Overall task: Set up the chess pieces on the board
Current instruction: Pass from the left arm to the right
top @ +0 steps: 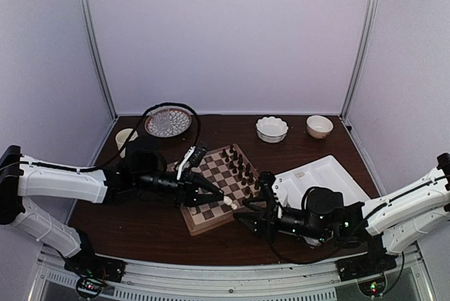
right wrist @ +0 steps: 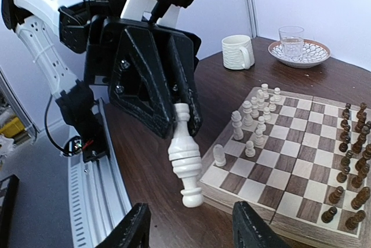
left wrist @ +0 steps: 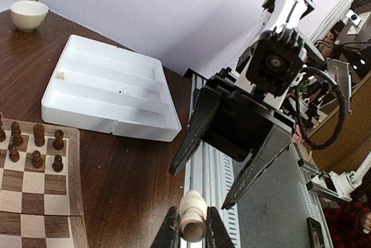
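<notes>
Cream-white turned chess piece [right wrist: 185, 155] hung pinched by its head in the left end effector [right wrist: 181, 121], just off the checkered wooden chessboard [right wrist: 290, 167] toward the tabletop's near edge. The right end effector [right wrist: 191, 213] hung half open beneath it. Dark brown pieces [right wrist: 348, 143] stood ranked, while about a dozen cream pieces [right wrist: 255, 120] stood in two rows, so the white side seemed mostly set.

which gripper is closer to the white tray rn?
Right. The right gripper hangs open beside the white tray, at its board-side end; the left gripper, shut on a cream chess piece, sits farther off, by the board.
</notes>
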{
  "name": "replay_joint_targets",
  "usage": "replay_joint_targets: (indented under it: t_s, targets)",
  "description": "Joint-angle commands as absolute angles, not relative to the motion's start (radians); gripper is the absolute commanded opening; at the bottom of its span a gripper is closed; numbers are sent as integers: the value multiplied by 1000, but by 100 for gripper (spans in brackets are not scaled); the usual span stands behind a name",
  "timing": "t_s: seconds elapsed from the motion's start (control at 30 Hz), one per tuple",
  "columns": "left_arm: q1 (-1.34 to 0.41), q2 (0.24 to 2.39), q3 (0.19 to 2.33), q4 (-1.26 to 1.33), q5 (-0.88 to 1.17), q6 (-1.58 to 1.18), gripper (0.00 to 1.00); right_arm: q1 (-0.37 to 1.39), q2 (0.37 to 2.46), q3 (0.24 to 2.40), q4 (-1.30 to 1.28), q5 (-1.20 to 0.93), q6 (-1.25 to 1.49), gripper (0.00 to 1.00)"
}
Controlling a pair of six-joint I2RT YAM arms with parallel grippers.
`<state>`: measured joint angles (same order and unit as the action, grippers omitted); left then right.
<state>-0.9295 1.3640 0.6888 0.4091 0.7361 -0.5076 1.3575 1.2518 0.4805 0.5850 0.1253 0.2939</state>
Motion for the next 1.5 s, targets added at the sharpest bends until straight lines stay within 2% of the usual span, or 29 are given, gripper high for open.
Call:
replay_joint_targets:
  t_s: [0.0, 0.43, 0.73, 1.07, 1.2, 1.37, 1.4, 1.47]
  targets:
    - [-934, 1333, 648, 572, 726, -531, 0, 1363, 1273, 446, 789, 70, 393, 51]
    - [-934, 1327, 611, 693, 755, -581, 2, 1363, 1345, 454, 935, 57, 465, 49]
    - [-934, 1331, 614, 697, 762, -591, 2, 1363, 1344, 466, 935, 52, 470, 27]
    - [-934, 1340, 604, 735, 765, -604, 2, 1363, 1352, 477, 917, 64, 470, 25]
    - [-933, 1341, 606, 737, 770, -606, 2, 1363, 1356, 482, 907, 73, 468, 32]
    - [-933, 1341, 606, 737, 772, -609, 3, 1362, 1356, 480, 908, 84, 471, 34]
    - [-934, 1342, 607, 737, 771, -609, 2, 1364, 1356, 479, 909, 86, 471, 33]
    - [-934, 1343, 607, 735, 771, -608, 3, 1363, 1358, 480, 914, 84, 473, 23]
